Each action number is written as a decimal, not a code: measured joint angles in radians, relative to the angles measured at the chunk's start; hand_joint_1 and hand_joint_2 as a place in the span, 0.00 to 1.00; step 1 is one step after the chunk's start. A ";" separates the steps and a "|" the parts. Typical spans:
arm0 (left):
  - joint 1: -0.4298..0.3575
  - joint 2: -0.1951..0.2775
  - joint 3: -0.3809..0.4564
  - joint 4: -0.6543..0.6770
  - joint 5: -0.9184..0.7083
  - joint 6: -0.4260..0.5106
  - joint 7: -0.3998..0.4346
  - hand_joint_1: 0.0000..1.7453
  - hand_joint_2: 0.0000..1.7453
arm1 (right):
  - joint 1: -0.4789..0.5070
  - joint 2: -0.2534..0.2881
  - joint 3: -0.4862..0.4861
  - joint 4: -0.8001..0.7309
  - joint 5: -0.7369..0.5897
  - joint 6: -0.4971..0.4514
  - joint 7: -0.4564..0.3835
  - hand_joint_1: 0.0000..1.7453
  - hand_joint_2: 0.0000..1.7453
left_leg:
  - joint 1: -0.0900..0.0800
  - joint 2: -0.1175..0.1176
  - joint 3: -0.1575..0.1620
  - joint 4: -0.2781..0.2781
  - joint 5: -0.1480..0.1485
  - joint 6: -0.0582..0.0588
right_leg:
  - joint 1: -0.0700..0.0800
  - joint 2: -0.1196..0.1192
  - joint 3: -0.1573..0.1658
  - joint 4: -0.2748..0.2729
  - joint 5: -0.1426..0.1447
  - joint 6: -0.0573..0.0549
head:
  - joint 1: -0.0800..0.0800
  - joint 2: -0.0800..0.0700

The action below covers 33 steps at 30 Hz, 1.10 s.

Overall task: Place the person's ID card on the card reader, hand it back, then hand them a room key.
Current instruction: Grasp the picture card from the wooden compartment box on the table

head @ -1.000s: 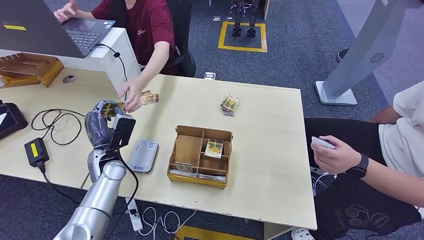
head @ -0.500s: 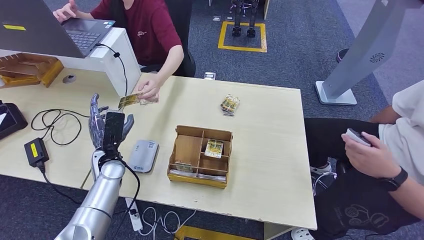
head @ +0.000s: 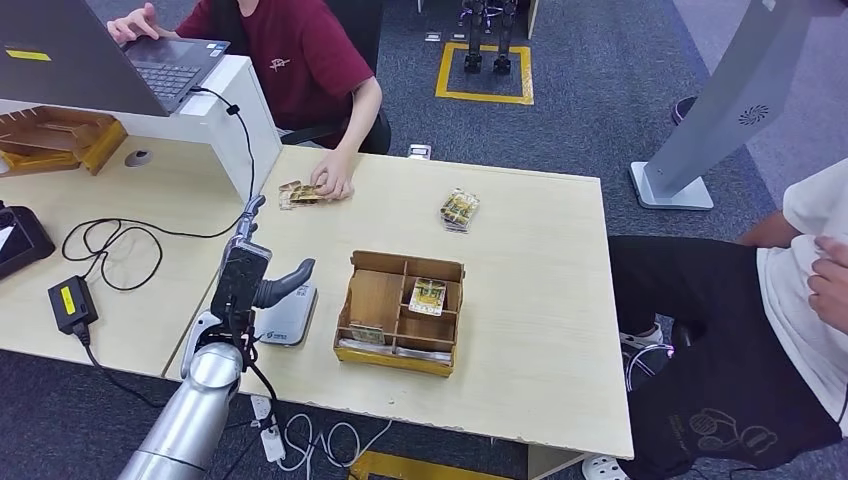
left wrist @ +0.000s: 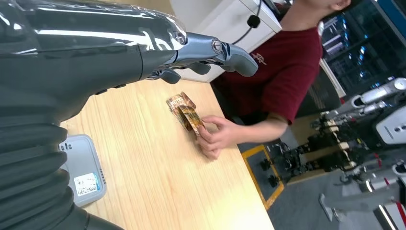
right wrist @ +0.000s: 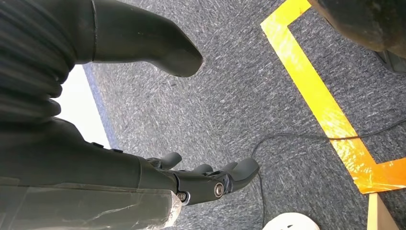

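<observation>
Left hand (head: 250,275) is hovering empty, fingers spread, above the card reader (head: 285,312), while the person's hand (head: 333,182) is holding a colourful card (head: 297,193) pack on the table (head: 520,260); right hand (right wrist: 143,177) is hanging empty, fingers loosely extended.

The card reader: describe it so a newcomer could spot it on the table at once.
Start at the light wooden table and find the brown cardboard box with compartments near its front edge. The card reader lies flat just left of that box, beside the left robot hand. It is the one grey, rounded plastic slab with a small label, unlike the colourful cards elsewhere.
</observation>
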 joint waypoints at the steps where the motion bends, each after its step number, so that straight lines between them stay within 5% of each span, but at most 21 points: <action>1: 0.007 0.010 -0.010 -0.017 -0.003 -0.025 -0.006 0.00 1.00 | 0.001 0.000 -0.001 0.000 -0.002 0.000 -0.001 0.00 1.00 | 0.000 0.000 0.000 0.000 0.000 0.000 | 0.000 0.000 0.000 0.000 0.000 0.000 | 0.000 0.000; 7: 0.082 0.129 -0.138 -0.216 -0.099 -0.208 -0.060 0.00 1.00 | 0.006 0.000 -0.014 0.000 -0.016 0.000 -0.009 0.00 1.00 | 0.000 0.001 0.000 0.000 0.000 0.000 | 0.000 0.001 -0.001 0.000 0.000 0.000 | 0.000 0.000; 12: 0.125 0.238 -0.265 -0.343 -0.281 -0.220 -0.071 0.00 1.00 | 0.006 0.000 -0.025 0.000 -0.016 0.010 -0.009 0.00 1.00 | 0.000 0.001 -0.001 0.000 0.000 0.000 | 0.000 0.001 -0.001 0.000 0.000 0.000 | 0.000 0.000; 16: 0.144 0.296 -0.359 -0.372 -0.458 -0.162 -0.040 0.00 1.00 | 0.005 0.000 -0.028 0.000 -0.015 0.013 -0.007 0.00 0.00 | 0.000 0.002 -0.001 0.000 0.000 0.000 | 0.000 0.001 -0.001 0.000 0.000 0.000 | 0.000 0.000; 33: 0.174 0.332 -0.484 -0.378 -0.673 -0.040 0.085 0.00 1.00 | 0.004 0.000 -0.044 0.000 -0.012 0.014 -0.002 0.00 0.00 | 0.000 0.001 -0.001 0.000 0.000 0.000 | 0.000 0.001 -0.001 0.000 0.000 0.000 | 0.000 0.000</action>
